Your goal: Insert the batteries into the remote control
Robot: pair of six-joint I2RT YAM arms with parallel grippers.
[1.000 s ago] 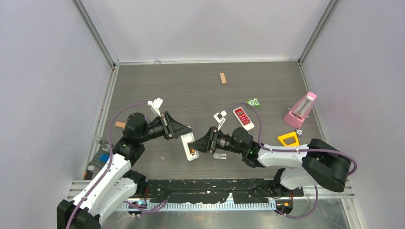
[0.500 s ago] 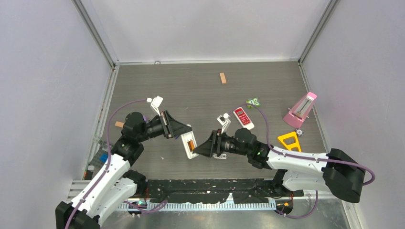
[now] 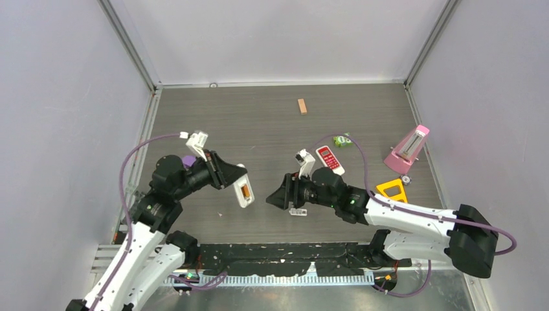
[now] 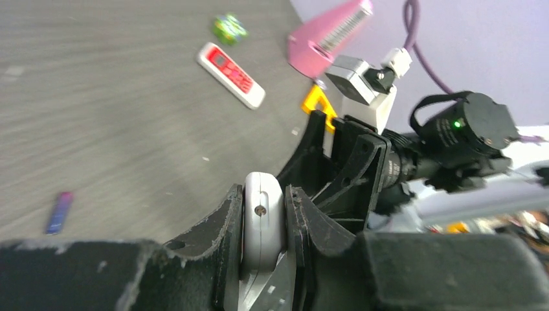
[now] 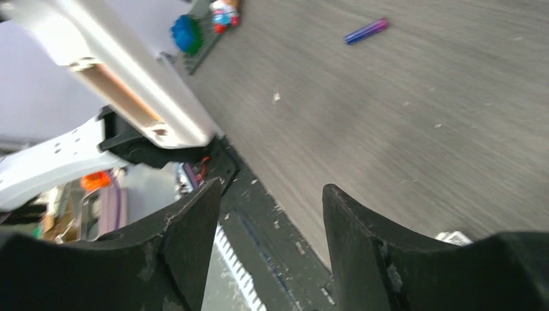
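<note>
While left gripper clamps remote control, right gripper agape, lettering unreadable

This is a robotics lab test cell rather than a lived-in room. A dark wood-grain desk is boxed in by plain pale wall panels held in aluminium frame rails. Two white-and-black robot arms, left and right, are bolted to a black mounting plate at the near edge, trailing purple cables. Unrelated props lie scattered: a pink metronome, a yellow triangle, a red-faced remote and a far wooden block.
</note>
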